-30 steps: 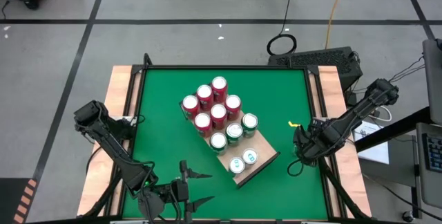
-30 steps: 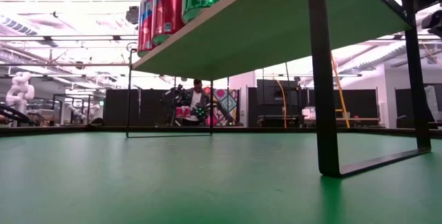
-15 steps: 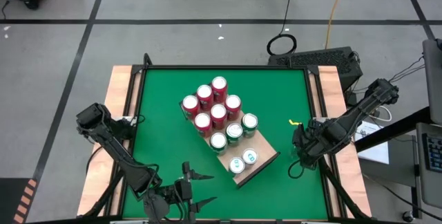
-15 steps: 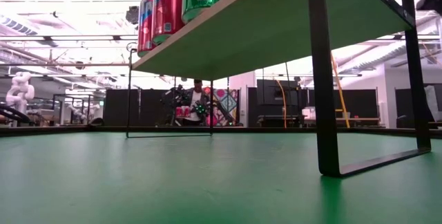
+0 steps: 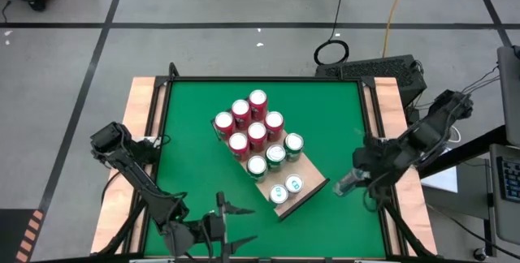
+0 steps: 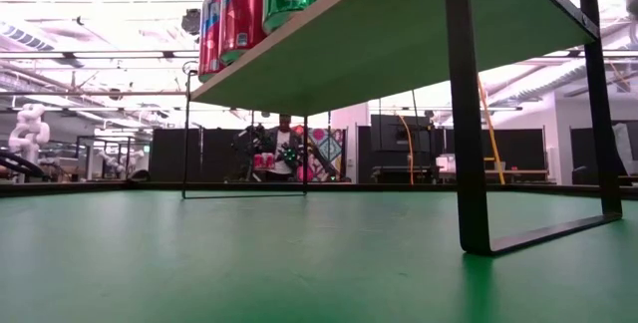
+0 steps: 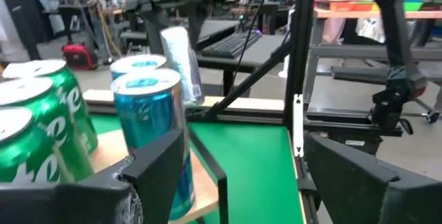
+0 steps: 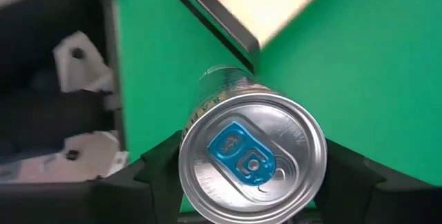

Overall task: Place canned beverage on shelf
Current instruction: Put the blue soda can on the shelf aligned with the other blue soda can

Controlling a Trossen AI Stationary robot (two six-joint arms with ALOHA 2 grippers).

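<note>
Where the right gripper hung empty beside the light wood-grain shelf board a second ago, the overhead view now shows it closed around a slim silver beverage can, just off the shelf's near right corner above the green bench. The left gripper waits open, near the shelf's front edge.

At bench height, the shelf stands on dark legs; the held can is not visible.

From the left wrist, that can hangs beyond the shelf's corner.

From the right wrist, the can's blue-tabbed top sits between the fingers. The pick looks done; placing remains.
</note>
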